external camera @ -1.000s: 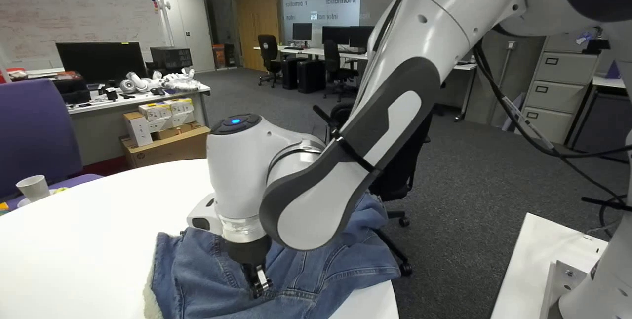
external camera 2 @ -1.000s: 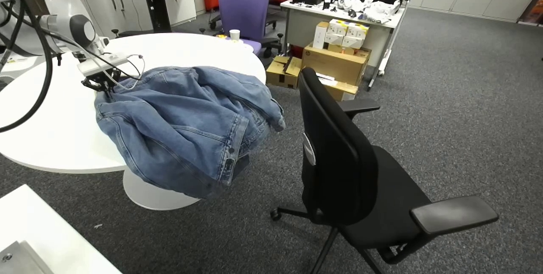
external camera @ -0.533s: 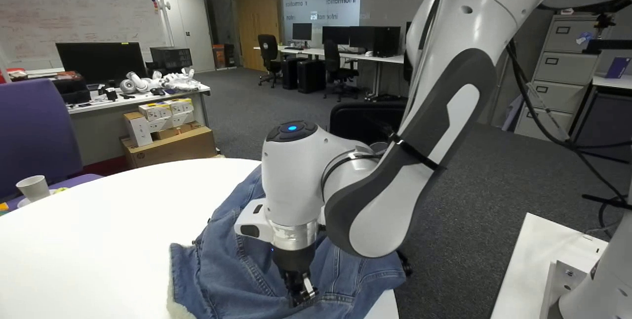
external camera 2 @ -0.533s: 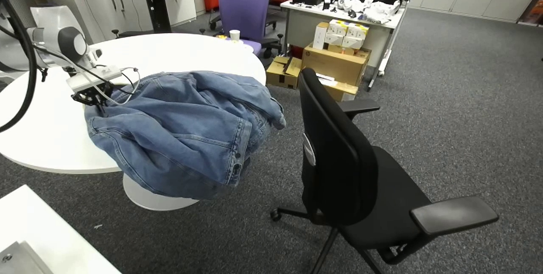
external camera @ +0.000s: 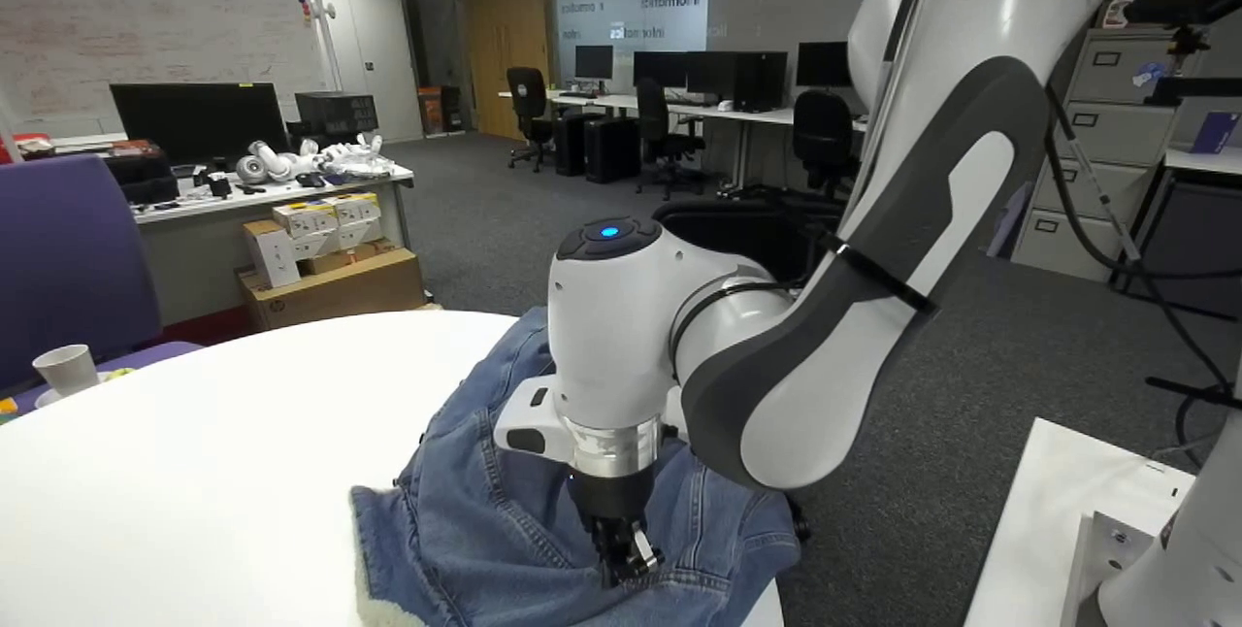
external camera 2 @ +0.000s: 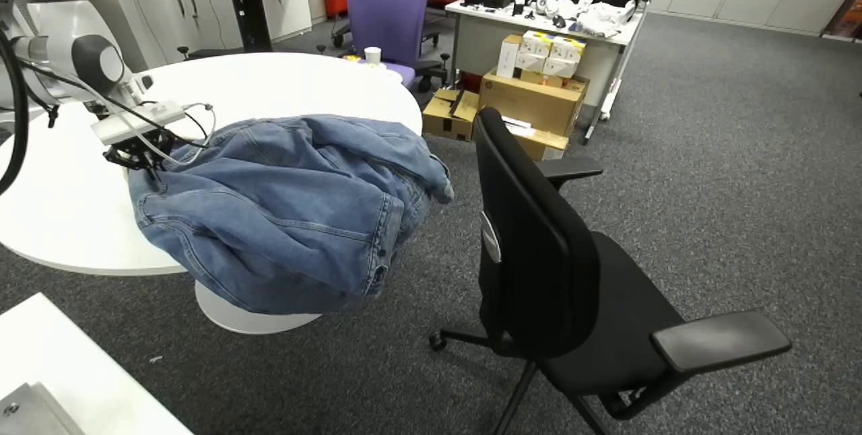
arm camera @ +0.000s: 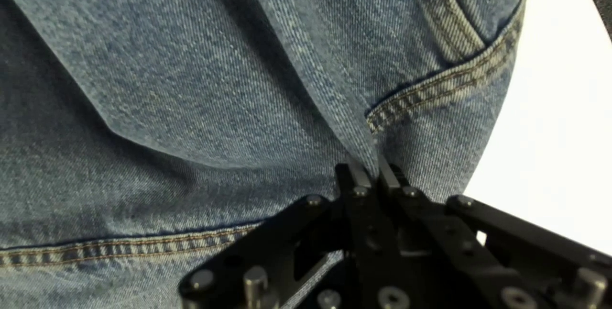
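Under the gripper spreads a round white surface. Both exterior views show its curved edge, while the wrist view has just a white area to the right of the gripper. Well apart from the gripper, across the jacket, a black chair shows its seat and armrests in an exterior view. A purple chair stands on the far side of the surface from the gripper in both exterior views.

The blue denim jacket lies rumpled directly below the gripper, partly on the surface. In an exterior view it droops over the edge, its buttoned band on the side away from the gripper. In an exterior view pale fleecy lining peeks out along the jacket's border, near the gripper.

Only the wrist view makes the gripper's state plain: the fingers stand almost together, pinching a narrow raised fold of the jacket between them. A white cup stands far from the gripper, near the purple chair. The wrist view shows most sharply the brown stitching just beside the fingers.
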Robot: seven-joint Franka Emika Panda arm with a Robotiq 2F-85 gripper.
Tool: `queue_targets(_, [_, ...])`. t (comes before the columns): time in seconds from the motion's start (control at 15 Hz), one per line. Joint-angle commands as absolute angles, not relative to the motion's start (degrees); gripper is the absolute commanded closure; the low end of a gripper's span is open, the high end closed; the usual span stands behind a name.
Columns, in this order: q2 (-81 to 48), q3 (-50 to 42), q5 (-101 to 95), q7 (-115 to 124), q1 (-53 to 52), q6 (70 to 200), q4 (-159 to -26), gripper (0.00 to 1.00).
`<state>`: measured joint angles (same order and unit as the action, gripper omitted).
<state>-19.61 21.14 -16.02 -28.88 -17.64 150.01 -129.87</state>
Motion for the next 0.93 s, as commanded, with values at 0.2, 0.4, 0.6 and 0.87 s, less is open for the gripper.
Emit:
queue_targets(0.2, [-14.68, 21.85, -14.7, -28.56, -17.19, 143.73, -131.62, 0.46])
queue_targets(0.4, [-17.78, 21.33, -15.52, -28.9, -17.58, 144.59, -129.88, 0.5])
queue_targets(0.6, [-18.38, 21.35, -15.54, -28.9, -17.59, 144.61, -129.84, 0.31])
queue_targets(0.87, [-20.9, 20.25, -18.45, -23.68, -21.06, 142.51, -124.18, 0.0])
